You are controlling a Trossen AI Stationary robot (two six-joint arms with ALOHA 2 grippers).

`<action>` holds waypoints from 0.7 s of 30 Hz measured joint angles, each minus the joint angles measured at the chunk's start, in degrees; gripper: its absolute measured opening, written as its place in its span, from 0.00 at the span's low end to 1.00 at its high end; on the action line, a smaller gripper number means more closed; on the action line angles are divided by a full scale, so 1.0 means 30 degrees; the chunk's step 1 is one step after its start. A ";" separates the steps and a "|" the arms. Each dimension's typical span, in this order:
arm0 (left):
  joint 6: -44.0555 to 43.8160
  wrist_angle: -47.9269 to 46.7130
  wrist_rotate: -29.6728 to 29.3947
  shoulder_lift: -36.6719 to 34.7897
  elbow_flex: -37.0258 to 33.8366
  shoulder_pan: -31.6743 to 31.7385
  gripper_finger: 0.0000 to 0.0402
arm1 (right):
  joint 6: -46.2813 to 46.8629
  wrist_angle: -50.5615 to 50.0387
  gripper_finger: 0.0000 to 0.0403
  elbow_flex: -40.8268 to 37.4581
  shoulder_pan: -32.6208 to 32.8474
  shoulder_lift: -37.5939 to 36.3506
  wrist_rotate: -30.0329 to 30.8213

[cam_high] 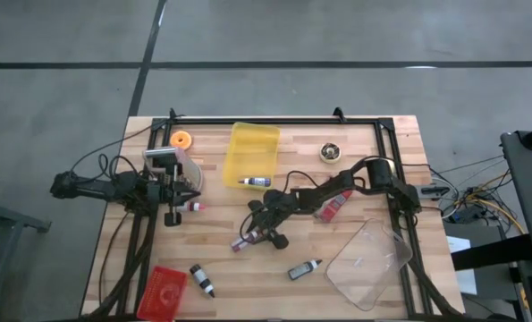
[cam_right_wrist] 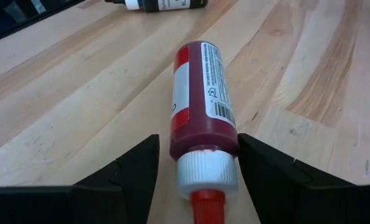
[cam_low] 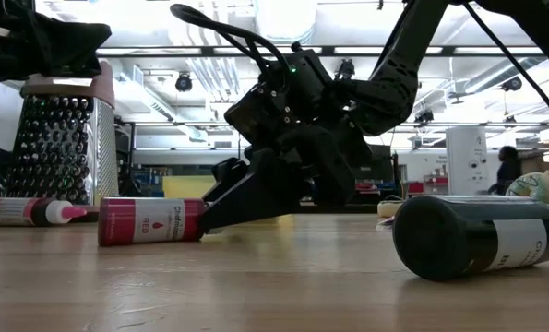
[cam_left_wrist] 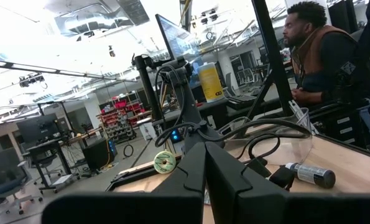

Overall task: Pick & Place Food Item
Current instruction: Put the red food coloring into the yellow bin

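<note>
At the left side of the wooden counter (cam_high: 355, 179) the left gripper (cam_high: 190, 190) is seen, its fingers (cam_left_wrist: 200, 180) pressed fully together with nothing between them. It rests beside a metal grater (cam_low: 64, 152), which is partly covered by the arm in the high view. A small pink bottle (cam_high: 192, 207) lies just below this gripper. Further toward the middle, a yellow container (cam_high: 250, 154) stands with a dark bottle (cam_high: 254, 182) at its near edge.

In the centre, the right gripper (cam_right_wrist: 196, 163) is lowered onto the counter. Its fingers are spread on both sides of the red bottle (cam_right_wrist: 200, 99), which lies flat on the wood with its white cap toward the wrist. Whether the fingers already touch the bottle cannot be told. In the high view the bottle is mostly seen past the gripper, only its cap end is partly hidden.

To the right, a clear plastic tray (cam_high: 371, 262) is placed, and another dark bottle (cam_high: 304, 267) lies near it.
</note>
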 joint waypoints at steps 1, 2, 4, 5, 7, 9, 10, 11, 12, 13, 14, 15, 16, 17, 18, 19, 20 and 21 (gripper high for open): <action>0.0003 0.0001 0.0000 0.0000 0.0000 0.0001 0.03 | 0.0006 0.0007 0.52 0.0000 0.0000 0.0000 -0.0006; -0.0002 0.0005 0.0007 0.0000 0.0006 0.0002 0.03 | 0.0004 0.0004 0.52 0.0000 0.0000 0.0000 -0.0007; -0.0004 0.0007 0.0003 0.0000 0.0004 0.0004 0.03 | -0.0071 0.0007 0.52 0.0000 0.0000 0.0004 -0.0007; -0.0001 0.0002 0.0003 0.0000 0.0002 0.0005 0.03 | -0.0187 0.0007 0.52 0.0003 0.0003 0.0003 -0.0007; 0.0003 -0.0001 0.0000 0.0000 0.0000 0.0000 0.03 | -0.0286 0.0015 0.51 0.0007 0.0007 0.0000 -0.0015; -0.0003 0.0001 0.0000 0.0000 0.0000 0.0007 0.03 | -0.0285 0.0008 0.48 0.0007 0.0007 0.0000 -0.0015; 0.0003 0.0007 0.0000 0.0000 0.0000 0.0002 0.03 | -0.0286 0.0010 0.47 0.0007 0.0007 0.0003 -0.0015; -0.0001 0.0006 0.0000 0.0000 0.0003 0.0001 0.03 | -0.0286 0.0007 0.45 0.0012 0.0007 0.0000 -0.0015; -0.0003 0.0005 0.0005 0.0000 0.0000 0.0001 0.03 | -0.0286 0.0003 0.44 0.0015 0.0007 0.0000 -0.0015; -0.0004 0.0007 0.0003 0.0000 0.0003 0.0003 0.03 | -0.0286 -0.0004 0.42 0.0016 0.0007 0.0000 -0.0015; 0.0000 0.0007 0.0004 0.0000 0.0004 0.0000 0.03 | -0.0286 -0.0018 0.41 0.0022 0.0007 0.0000 -0.0015; -0.0004 0.0002 0.0003 0.0000 0.0004 0.0004 0.03 | -0.0286 -0.0026 0.40 0.0022 0.0007 0.0000 -0.0022; -0.0004 0.0002 0.0002 0.0000 0.0005 0.0002 0.03 | -0.0286 -0.0030 0.39 0.0022 0.0007 0.0000 -0.0029; -0.0004 0.0006 0.0000 0.0000 0.0006 0.0000 0.03 | -0.0286 -0.0044 0.38 0.0022 0.0007 0.0000 -0.0036; -0.0004 0.0007 0.0000 0.0000 0.0007 0.0000 0.03 | -0.0286 -0.0051 0.38 0.0022 0.0007 0.0000 -0.0043; -0.0004 0.0007 0.0001 0.0000 0.0000 0.0007 0.03 | -0.0286 -0.0064 0.38 0.0022 0.0000 0.0000 -0.0044; -0.0002 0.0001 0.0000 0.0006 0.0000 0.0007 0.03 | -0.0286 -0.0070 0.38 0.0026 0.0000 0.0000 -0.0051; -0.0003 0.0002 0.0003 0.0000 0.0006 0.0000 0.03 | -0.0286 -0.0085 0.38 0.0029 0.0000 0.0000 -0.0051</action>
